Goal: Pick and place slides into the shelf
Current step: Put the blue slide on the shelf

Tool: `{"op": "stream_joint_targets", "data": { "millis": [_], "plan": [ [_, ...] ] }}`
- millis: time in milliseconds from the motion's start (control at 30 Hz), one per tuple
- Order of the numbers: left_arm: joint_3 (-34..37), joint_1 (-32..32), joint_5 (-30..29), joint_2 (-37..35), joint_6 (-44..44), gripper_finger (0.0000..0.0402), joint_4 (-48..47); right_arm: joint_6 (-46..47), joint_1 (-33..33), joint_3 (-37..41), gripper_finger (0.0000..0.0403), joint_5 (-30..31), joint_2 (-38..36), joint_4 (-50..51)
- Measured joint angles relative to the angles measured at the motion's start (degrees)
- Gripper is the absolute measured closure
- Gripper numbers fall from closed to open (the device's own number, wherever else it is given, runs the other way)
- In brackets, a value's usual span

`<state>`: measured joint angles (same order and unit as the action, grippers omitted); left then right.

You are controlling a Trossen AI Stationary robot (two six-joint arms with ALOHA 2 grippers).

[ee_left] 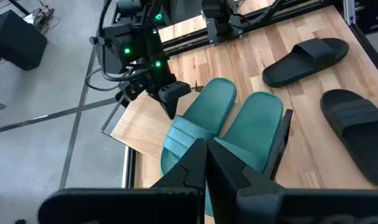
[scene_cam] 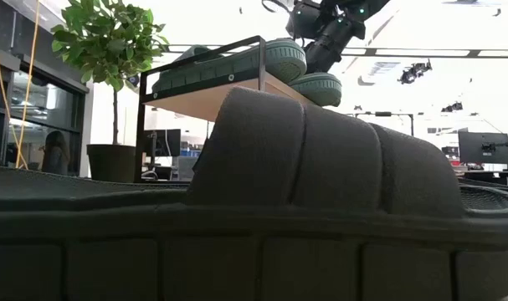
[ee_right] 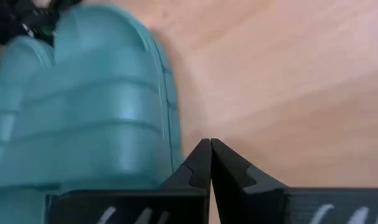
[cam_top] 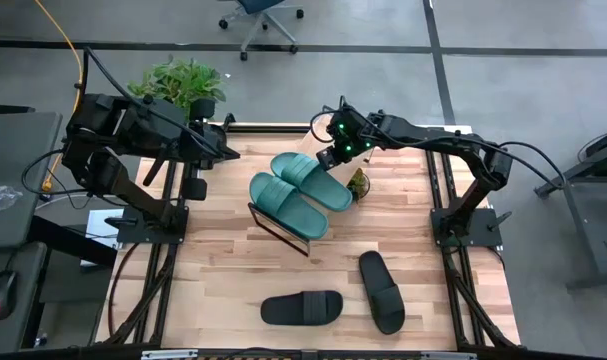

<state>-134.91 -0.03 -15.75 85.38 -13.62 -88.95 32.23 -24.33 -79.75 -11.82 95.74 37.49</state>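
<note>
From above, at the far left of my table, I see the left claw (cam_top: 226,153) hanging clenched and empty above the back left part of the table (cam_top: 223,270), near a potted plant (cam_top: 180,82); its two fingers meet edge to edge in its own wrist camera. Moving right, the slanted shelf (cam_top: 283,233) sits near the middle of the table with the two teal slides (cam_top: 288,203) lying side by side on its wooden board, both pointing toward the back left. Just past the farther teal slide, the right claw (cam_top: 326,157) is also clenched and holds nothing, its tips right beside that slide's edge; whether they touch it I cannot tell. Closer to me, well apart from both claws, the two black slides lie flat on the table: one (cam_top: 301,307) lies crosswise near the front centre, the other (cam_top: 382,290) lies angled to its right. I can read no brand, label or writing on anything.
</note>
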Motion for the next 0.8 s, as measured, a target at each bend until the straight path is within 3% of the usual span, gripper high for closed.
{"op": "stream_joint_targets", "data": {
  "millis": [633, 800],
  "plan": [
    [0.00, 0.00, 0.11, 0.00, 0.00, 0.0401, 0.02, -2.53, 2.29, 0.00, 0.0403, -4.51, 0.00, -2.04],
    [0.00, -0.01, 0.10, -0.01, 0.00, 0.0401, 0.02, -1.20, 2.34, 0.00, 0.0403, 0.53, 0.00, -1.54]
  ]
}}
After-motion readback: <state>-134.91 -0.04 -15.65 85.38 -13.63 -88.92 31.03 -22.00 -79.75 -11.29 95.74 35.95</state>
